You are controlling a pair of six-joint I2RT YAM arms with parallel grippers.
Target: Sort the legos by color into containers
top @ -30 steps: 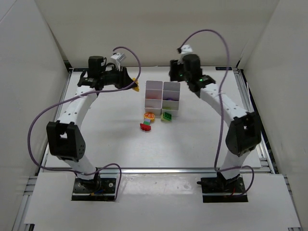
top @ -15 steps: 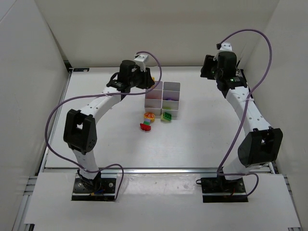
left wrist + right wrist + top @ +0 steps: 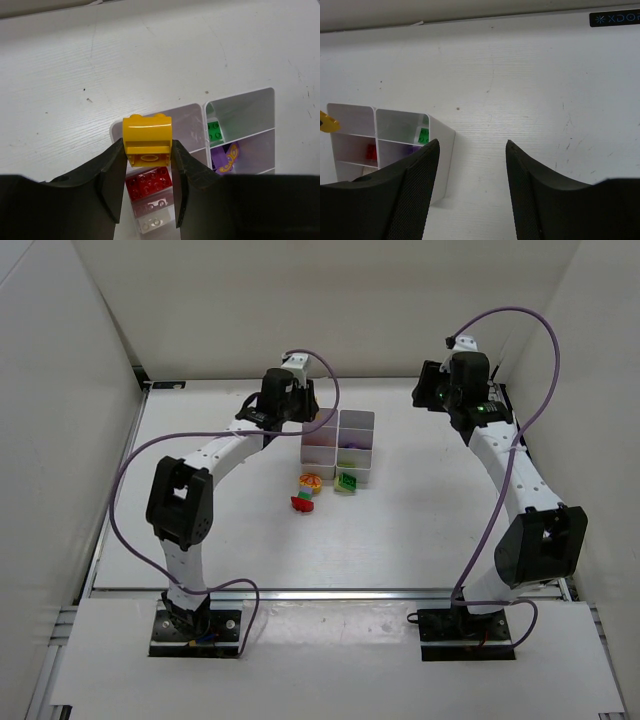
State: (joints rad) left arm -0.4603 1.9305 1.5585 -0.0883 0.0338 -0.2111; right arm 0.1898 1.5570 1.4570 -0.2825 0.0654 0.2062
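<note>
Your left gripper is clamped on the yellow brick, poised at the far-left cell of the containers, which looks empty. Centre it there, clear of the red brick one cell nearer, lower a little, then release. The right gripper stands wide and empty, well aside.

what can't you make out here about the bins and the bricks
- Left wrist view: the near cells of the containers are hidden behind the left gripper, which is shut on the yellow brick.
- Top view: the loose legos are too small to count or tell shapes.
- Right wrist view: one finger of the open right gripper covers part of the containers.
</note>
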